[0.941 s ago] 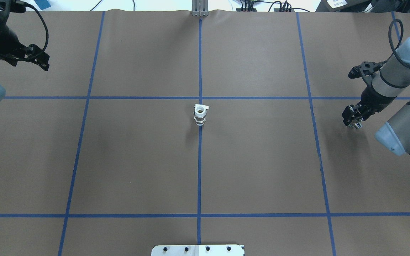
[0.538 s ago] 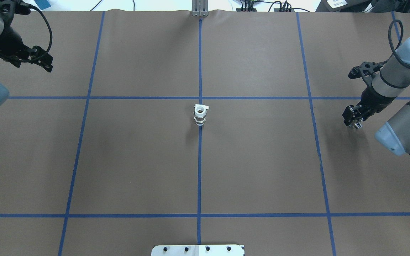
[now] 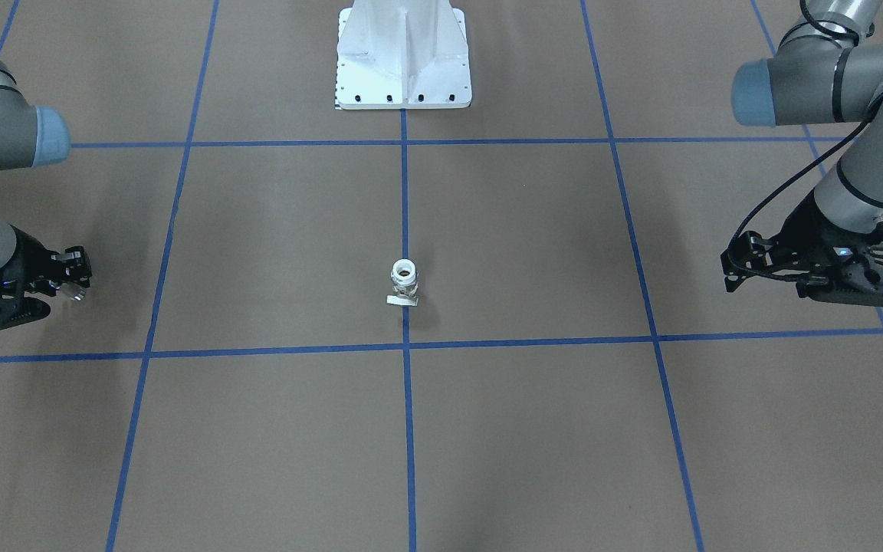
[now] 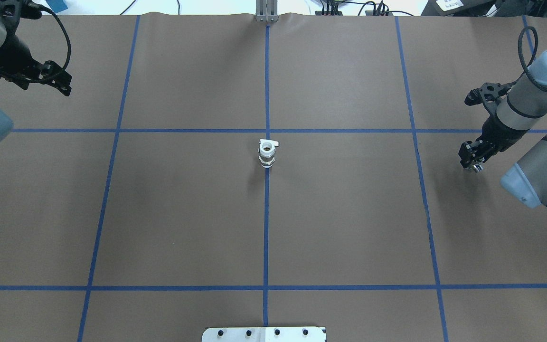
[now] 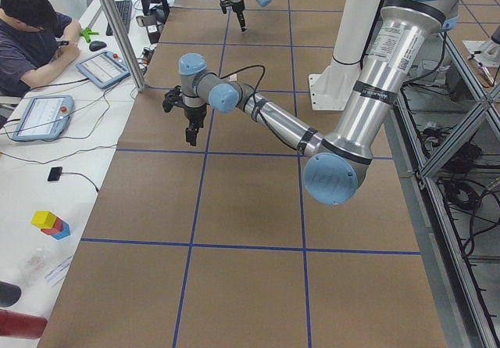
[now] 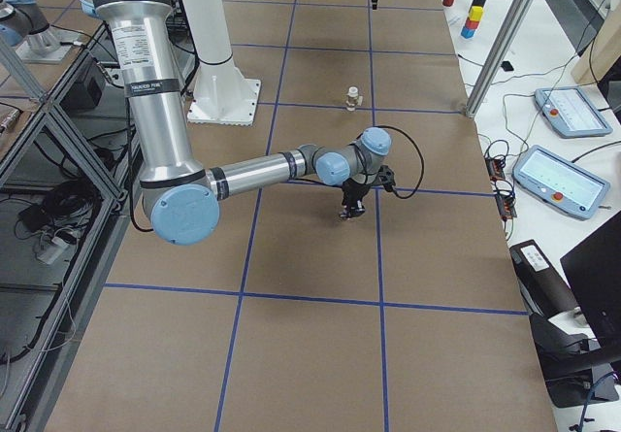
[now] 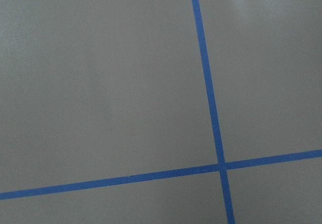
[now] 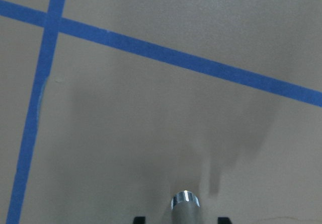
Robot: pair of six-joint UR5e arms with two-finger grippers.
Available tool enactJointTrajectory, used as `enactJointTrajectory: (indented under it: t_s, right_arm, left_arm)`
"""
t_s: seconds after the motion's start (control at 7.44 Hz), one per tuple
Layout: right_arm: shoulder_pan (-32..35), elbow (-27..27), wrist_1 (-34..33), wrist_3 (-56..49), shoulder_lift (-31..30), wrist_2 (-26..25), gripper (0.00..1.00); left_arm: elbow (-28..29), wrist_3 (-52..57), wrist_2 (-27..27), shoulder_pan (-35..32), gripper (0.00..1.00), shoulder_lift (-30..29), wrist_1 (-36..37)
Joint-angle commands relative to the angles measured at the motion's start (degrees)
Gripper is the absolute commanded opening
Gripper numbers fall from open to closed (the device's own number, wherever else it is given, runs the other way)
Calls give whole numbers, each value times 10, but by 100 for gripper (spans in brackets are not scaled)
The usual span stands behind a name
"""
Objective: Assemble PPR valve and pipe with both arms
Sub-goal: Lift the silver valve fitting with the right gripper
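One fitting stands alone mid-surface: the PPR valve [image 4: 266, 154], upright on a blue tape line [image 4: 266, 228], white ring and open mouth facing up, flat tab at its base.

Well off to the valve's right, the right claw [image 4: 474, 163] is closing on the pipe [image 8: 185, 207]. The chrome stub points down from between the fingers, and the shadow beneath it in the wrist view suggests it still stands on the surface [image 4: 349, 228].

Well off to the valve's left and farther from the robot, the left claw [image 4: 63, 87] hangs over bare surface. Nothing shows in it, and I cannot tell how far its fingers are parted.

The step in hand looks like gripping the pipe.

- **Height and attitude:** Raise the stub enough that it cannot drag, and keep it vertical so it does not twist in the grip.
- **Steadying the valve:** The valve looks light and narrow-footed, so it would likely topple under a one-sided push. The left claw should first clamp its metallic middle, below the ring, leaving the mouth free and the tab untouched.
- **Joining:** Only then centre the pipe directly above the ring's opening and lower it straight, slowly.
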Motion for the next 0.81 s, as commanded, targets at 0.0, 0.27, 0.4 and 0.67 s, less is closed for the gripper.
enactJointTrajectory:
  t_s: [0.0, 0.27, 0.4, 0.67]
  right_arm:
    - [0, 0, 0, -1, 0, -5, 36]
    - [0, 1, 0, -1, 1, -23, 0]
    - [1, 6, 0, 0, 3, -22, 0]
    - [24, 40, -20, 7, 19, -14, 0]
  left_arm:
    - [1, -2, 0, 1, 100, -5, 1]
    - [-2, -25, 0, 3, 100, -6, 1]
    - [-3, -25, 0, 3, 100, -6, 1]
    - [-2, -25, 0, 3, 100, -6, 0]
